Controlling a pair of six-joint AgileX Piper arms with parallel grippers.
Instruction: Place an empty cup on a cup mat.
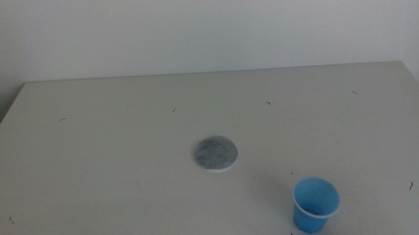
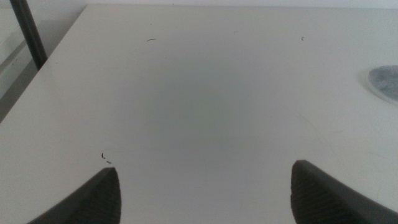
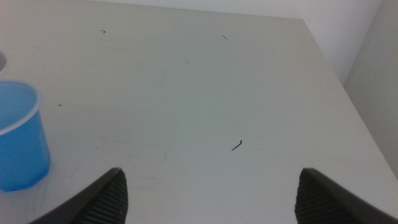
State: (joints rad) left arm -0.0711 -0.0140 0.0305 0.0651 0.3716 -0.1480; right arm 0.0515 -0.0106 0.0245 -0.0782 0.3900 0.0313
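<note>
Blue cup (image 1: pixel 316 204) stands upright on the white bench (image 1: pixel 112 150), near the front edge on the right side, empty inside. Grey cup mat (image 1: pixel 216 153) lies flat near the bench middle, well apart from the cup, nothing on it. Left claw (image 2: pixel 205 190) released, jaws wide, over bare bench with the mat off to one side. Right claw (image 3: pixel 211 193) released, jaws wide, cup just beside it, not touching.

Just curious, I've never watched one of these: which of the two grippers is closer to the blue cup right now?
Right. The right gripper waits open with the cup standing beside one jaw. The left gripper, also open, sees only the cup mat's edge, no cup.
</note>
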